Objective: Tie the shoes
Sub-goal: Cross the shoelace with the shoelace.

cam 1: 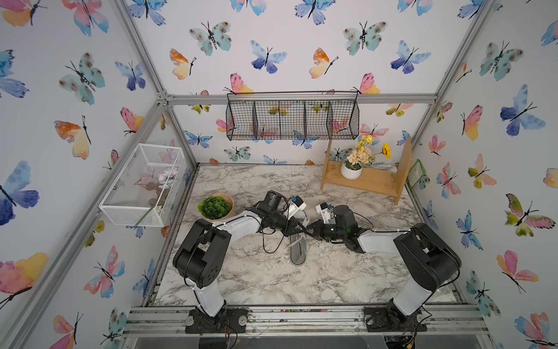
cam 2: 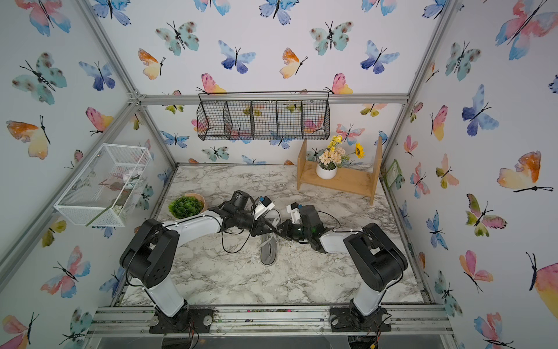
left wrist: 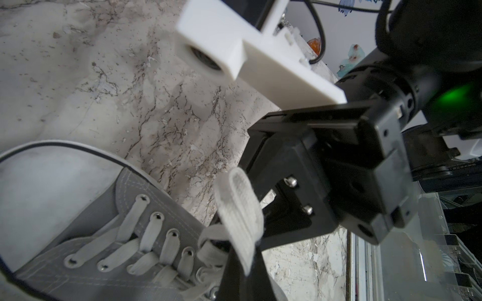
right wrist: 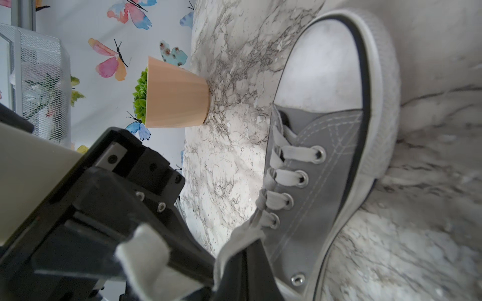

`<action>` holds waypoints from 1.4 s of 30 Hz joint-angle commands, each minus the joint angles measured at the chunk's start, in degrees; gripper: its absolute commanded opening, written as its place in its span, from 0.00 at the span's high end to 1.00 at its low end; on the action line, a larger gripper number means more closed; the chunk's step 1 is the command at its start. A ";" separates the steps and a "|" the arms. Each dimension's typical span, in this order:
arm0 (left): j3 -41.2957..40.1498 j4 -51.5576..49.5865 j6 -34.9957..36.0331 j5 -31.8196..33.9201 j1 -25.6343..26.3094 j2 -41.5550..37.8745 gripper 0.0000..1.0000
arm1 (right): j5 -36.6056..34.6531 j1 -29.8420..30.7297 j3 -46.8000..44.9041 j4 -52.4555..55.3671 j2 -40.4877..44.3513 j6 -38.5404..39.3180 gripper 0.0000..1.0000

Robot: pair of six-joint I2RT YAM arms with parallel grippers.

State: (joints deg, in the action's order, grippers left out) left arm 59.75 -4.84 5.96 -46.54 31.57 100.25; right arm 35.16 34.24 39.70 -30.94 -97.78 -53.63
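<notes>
Your two arms reach inward and meet low over the grey canvas low-top sneaker (cam 1: 298, 250). It lies mid-table on the marble-patterned tabletop (cam 1: 332, 278), heel toward the front rail. The left gripper (left wrist: 245, 271) is clamped on a loop of the flat white woven laces (left wrist: 238, 206). The right gripper (right wrist: 247, 265) is pinched closed on a lace strand near the top eyelets. Bare marble lies in front and to the right. The peach tapered pot of green leaves (cam 1: 216, 208) sits just beside the left forearm. The white rubber toe cap (right wrist: 320, 65) looks scuffed.
</notes>
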 commanded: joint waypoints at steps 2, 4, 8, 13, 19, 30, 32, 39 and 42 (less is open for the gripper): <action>-0.58 1.45 -1.40 -0.10 0.24 -0.76 1.00 | -3.93 0.74 -0.40 -3.94 -1.11 -1.20 0.88; -0.58 1.59 -1.68 -0.04 0.24 -0.54 1.00 | -4.46 0.83 -0.81 -4.86 -1.61 -1.23 0.86; -0.51 1.68 -2.11 0.36 0.16 -0.67 1.00 | -4.44 0.92 -0.92 -4.83 -2.57 -0.46 0.82; -0.50 1.68 -2.24 0.67 -0.10 -0.76 1.00 | -4.60 0.92 -1.89 -3.45 -2.54 1.25 0.79; -0.64 2.12 -2.60 0.58 -0.63 -0.71 1.00 | -4.98 0.92 -2.70 -1.28 -2.24 3.99 0.75; -0.90 2.12 -2.44 0.32 -1.42 -0.58 1.00 | -3.88 0.92 -3.05 0.70 -1.48 8.07 0.65; -0.95 2.12 -2.40 0.40 -1.51 -0.49 1.00 | -3.78 0.92 -3.05 1.21 -1.13 8.88 0.64; -0.87 2.12 -2.21 0.27 -1.65 0.04 1.00 | -3.85 0.92 -3.23 2.33 -0.23 10.26 0.60; -1.00 2.12 -2.17 0.22 -1.69 0.12 1.00 | -3.77 0.90 -3.14 2.42 -0.13 10.77 0.59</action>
State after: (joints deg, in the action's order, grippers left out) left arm 59.42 -3.25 3.55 -46.17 30.30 100.25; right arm 31.51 34.87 37.21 -29.78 -99.20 -44.56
